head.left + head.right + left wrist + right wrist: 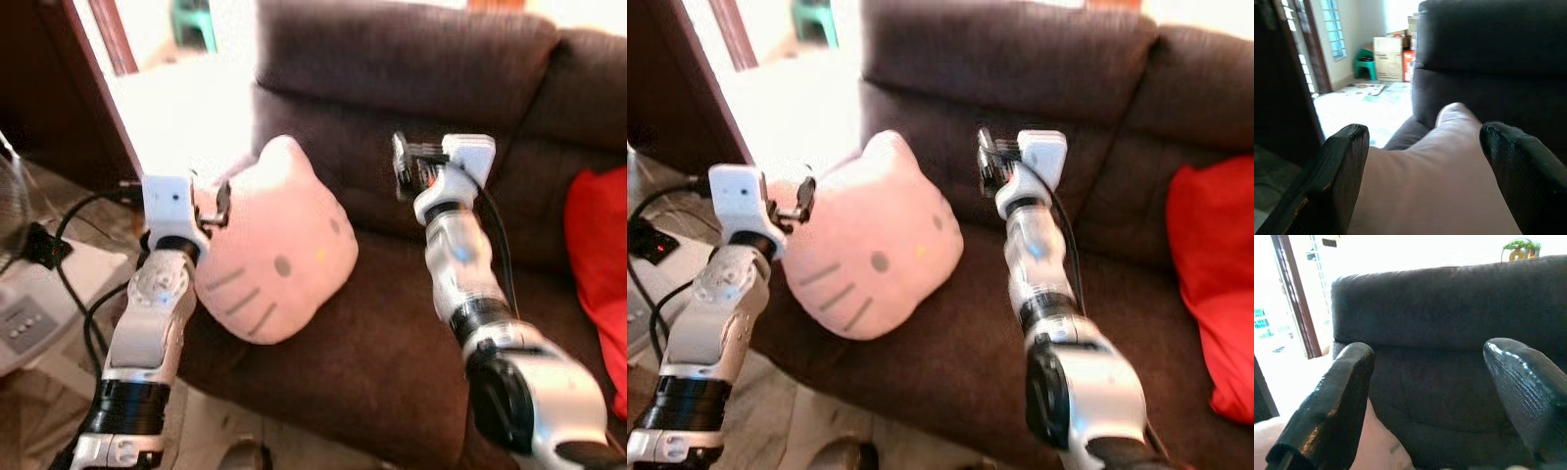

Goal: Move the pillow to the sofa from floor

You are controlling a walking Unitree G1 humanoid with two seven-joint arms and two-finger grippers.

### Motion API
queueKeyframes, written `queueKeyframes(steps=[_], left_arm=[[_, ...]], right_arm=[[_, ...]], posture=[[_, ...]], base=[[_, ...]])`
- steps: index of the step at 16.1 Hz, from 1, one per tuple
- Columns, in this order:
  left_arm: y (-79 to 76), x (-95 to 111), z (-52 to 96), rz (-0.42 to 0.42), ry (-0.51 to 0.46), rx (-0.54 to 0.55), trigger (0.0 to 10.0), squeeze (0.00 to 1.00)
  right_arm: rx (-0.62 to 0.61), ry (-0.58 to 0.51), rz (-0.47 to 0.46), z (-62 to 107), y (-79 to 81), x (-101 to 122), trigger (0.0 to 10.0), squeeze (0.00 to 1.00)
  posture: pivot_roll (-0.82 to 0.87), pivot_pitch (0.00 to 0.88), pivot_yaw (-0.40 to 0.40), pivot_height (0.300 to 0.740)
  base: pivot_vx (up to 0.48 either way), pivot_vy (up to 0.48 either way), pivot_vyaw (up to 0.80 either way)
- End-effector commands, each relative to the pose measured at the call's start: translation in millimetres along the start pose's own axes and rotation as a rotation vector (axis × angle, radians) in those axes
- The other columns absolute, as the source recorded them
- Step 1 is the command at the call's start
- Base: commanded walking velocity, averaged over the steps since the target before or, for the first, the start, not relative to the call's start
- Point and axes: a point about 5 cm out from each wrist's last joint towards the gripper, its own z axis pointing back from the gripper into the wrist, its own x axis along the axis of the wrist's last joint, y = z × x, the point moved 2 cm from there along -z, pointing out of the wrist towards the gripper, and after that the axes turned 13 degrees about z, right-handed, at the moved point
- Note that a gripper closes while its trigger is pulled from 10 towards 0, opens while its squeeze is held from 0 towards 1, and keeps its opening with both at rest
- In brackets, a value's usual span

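From the head views I see the pink cat-face pillow (279, 250) lying tilted on the seat at the left end of the brown sofa (392, 323), one ear up against the backrest. My left gripper (217, 204) sits at the pillow's upper left edge; my right gripper (404, 168) is raised in front of the backrest, apart from the pillow. A red cushion (598, 264) lies at the sofa's right end, and black cables (78, 294) and a white appliance (29, 313) sit on the floor to the left. The left wrist view adds what the head views lack: both fingers (1327, 186) spread wide with the pillow between them, plus a green stool (1365, 64) and cardboard box (1388, 58) beyond. The right wrist view shows its fingers (1332, 411) parted, holding nothing, facing the backrest, with a plant (1520, 248) above it.
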Motion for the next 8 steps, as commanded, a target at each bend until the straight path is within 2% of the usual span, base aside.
queueKeyframes(steps=[1,4,6,8], left_arm=[[10.5,-14,2.8,-0.025,0.020,0.020,10.0,0.00],[29.1,-41,9.0,-0.040,0.084,0.059,10.0,0.00],[46.2,-63,18.6,-0.048,0.161,0.105,10.0,0.00],[56.4,-84,28.4,-0.057,0.228,0.125,10.0,0.00]], right_arm=[[-0.006,0.005,0.043,7.1,-5.3,-7,10.0,0.00],[-0.046,0.087,0.070,27.1,-19.9,-35,10.0,0.00],[-0.087,0.171,0.113,42.1,-35.5,-56,10.0,0.00],[-0.096,0.253,0.145,54.8,-40.7,-74,10.0,0.00]], posture=[[0.20,0.000,-0.037,0.704],[0.19,0.000,-0.034,0.704],[0.18,0.000,-0.033,0.704],[0.18,0.000,-0.034,0.704]], base=[[0.000,0.000,0.00],[0.000,0.000,0.00],[0.000,0.000,0.00],[0.000,0.000,0.00]])
